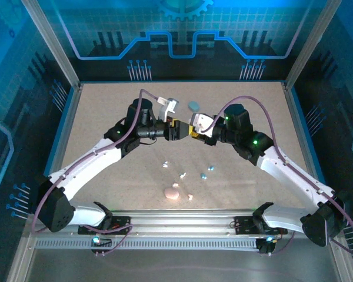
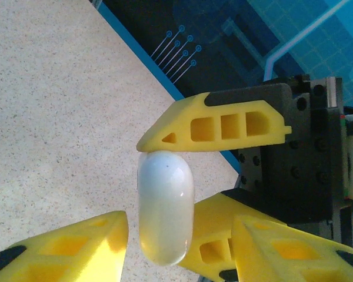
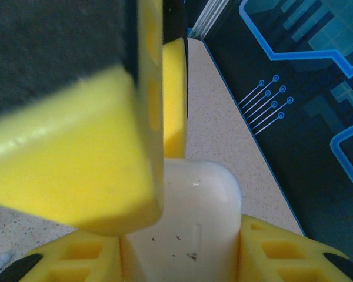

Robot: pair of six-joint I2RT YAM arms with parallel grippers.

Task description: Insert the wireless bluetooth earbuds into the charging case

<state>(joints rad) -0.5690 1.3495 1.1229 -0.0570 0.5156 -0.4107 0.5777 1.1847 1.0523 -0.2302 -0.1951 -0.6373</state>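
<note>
Left arm (image 1: 100, 155) and right arm (image 1: 285, 167): white links (image 1: 76, 176), black joints (image 1: 53, 211), purple cables (image 1: 247, 98), green lights (image 1: 254, 141). Left hand (image 1: 177, 130), right hand (image 1: 195, 133): yellow hollow-celled fingers (image 2: 109, 241), black screwed mounts (image 2: 300, 153).

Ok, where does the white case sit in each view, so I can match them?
Left wrist: the white case stands upright, lower centre, between yellow fingers.
Right wrist: bottom centre, partly behind a blurred yellow finger.
Top external: mid-table, mostly hidden where the left tool and right tool meet.
Shared landmark: the speckled table behind it.
</note>
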